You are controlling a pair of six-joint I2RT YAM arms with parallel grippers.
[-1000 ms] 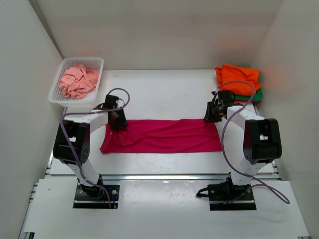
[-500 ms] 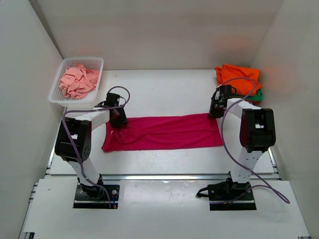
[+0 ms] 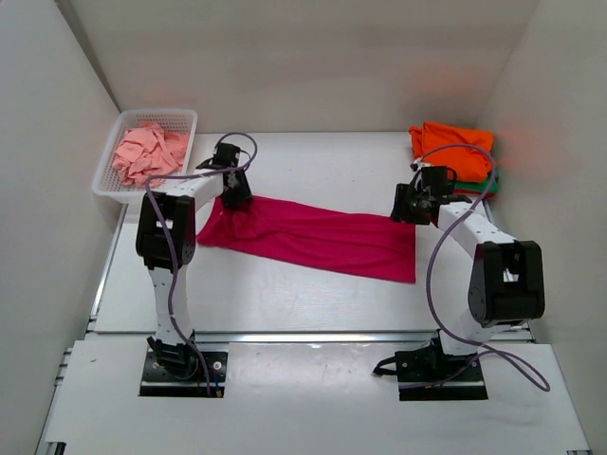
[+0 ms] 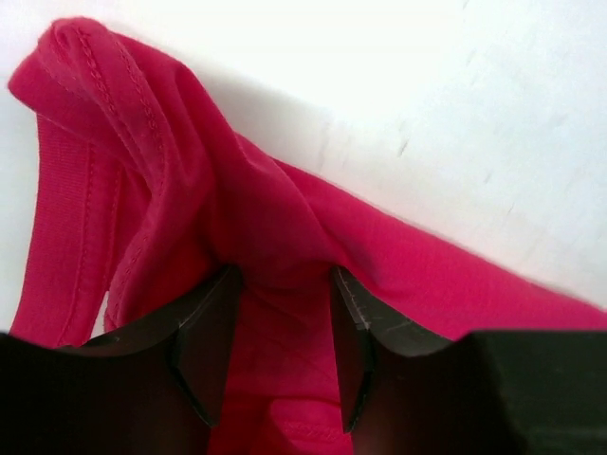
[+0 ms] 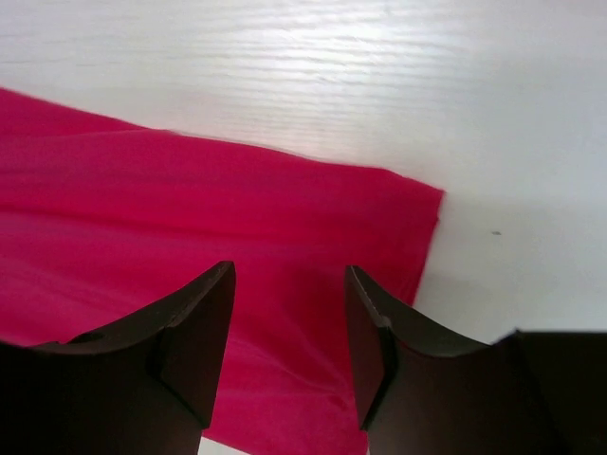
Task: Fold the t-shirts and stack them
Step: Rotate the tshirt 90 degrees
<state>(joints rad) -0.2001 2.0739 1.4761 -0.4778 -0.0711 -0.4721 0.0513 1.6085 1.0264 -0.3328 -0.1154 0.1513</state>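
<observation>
Salmon-pink cloth fills the white mesh basket (image 3: 106,178): one pale salmon-pink t-shirt (image 3: 147,154) lies crumpled inside it, loose and unfolded, its folds reaching about to the rim. Nothing else shows in the basket, which sits on the white table (image 3: 313,166). Just to the right of the basket's near corner begins the magenta-pink t-shirt (image 3: 318,239), laid out as a long band that runs slantwise away from the basket across the table. The left gripper (image 3: 235,192) is at the end of that band nearest the basket. In the left wrist view its jaws are closing on the shirt, with a bunch of magenta cloth (image 4: 285,227) drawn up into a peak between the two fingers (image 4: 211,332) and a stitched hem curling off to one side. The right gripper (image 3: 410,203) is at the band's other end, far from the basket. In the right wrist view its jaws stand apart with nothing between them, above the flat corner of the magenta cloth (image 5: 190,218), and bare table shows beyond the edge. Well apart from the basket, across the full width of the table, the orange t-shirt (image 3: 453,144) lies on top of the green t-shirt (image 3: 487,182), of which only a narrow strip shows.
</observation>
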